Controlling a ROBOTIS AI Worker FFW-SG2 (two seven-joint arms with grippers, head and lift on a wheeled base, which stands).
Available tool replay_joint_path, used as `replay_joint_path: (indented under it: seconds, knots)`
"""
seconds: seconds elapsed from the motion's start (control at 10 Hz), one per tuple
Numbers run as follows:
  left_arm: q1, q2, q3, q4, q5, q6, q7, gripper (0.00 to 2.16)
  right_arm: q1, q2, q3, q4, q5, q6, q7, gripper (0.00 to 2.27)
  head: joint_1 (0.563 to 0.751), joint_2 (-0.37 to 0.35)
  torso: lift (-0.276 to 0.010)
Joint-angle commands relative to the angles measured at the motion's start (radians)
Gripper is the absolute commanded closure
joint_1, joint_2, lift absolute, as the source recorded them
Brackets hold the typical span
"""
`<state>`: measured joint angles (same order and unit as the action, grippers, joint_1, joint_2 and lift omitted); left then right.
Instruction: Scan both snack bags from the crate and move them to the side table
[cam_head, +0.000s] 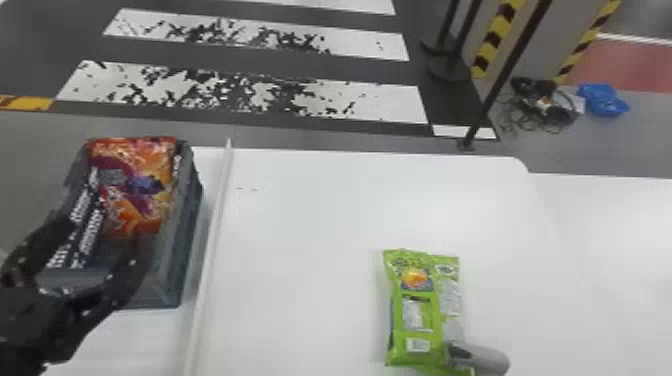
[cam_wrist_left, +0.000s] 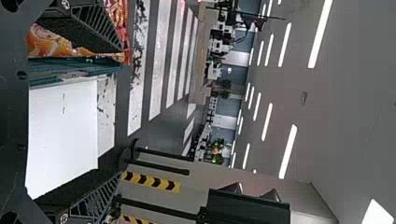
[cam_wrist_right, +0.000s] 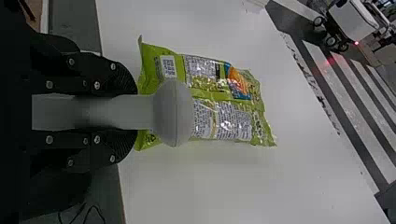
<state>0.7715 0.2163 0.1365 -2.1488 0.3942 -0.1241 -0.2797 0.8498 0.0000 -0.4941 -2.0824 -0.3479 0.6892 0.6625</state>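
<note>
Crate (cam_head: 181, 250) — orange snack bag (cam_head: 137, 170) inside.

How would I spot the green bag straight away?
Start at the big white tabletop, right of its long raised strip. The green snack bag lies flat there, its near right corner partly hidden by the grey scanner. Unlike it, the orange bag sits in the dark crate.
</note>
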Motion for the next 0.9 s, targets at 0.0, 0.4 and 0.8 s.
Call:
replay_joint_path:
  seconds: [0.0, 0.4, 0.8]
  knots:
    - [0.000, 0.000, 0.000, 0.000, 0.000, -0.005, -0.001, 0.08, -0.006, 0.001, -0.023, -0.008, -0.013, -0.003, -0.001, 2.24, 0.695, -0.126, -0.029]
    - [0.006, -0.002, -0.003, -0.009, 0.000, -0.015, -0.001, 0.08, -0.178, -0.006, -0.139, -0.021, 0.013, 0.080, -0.006, 2.24, 0.695, -0.201, -0.029]
    - [0.022, -0.002, 0.002, -0.009, -0.005, -0.042, -0.003, 0.08, -0.356, -0.104, -0.133, 0.091, 0.148, 0.114, -0.043, 2.24, 0.695, -0.281, -0.029]
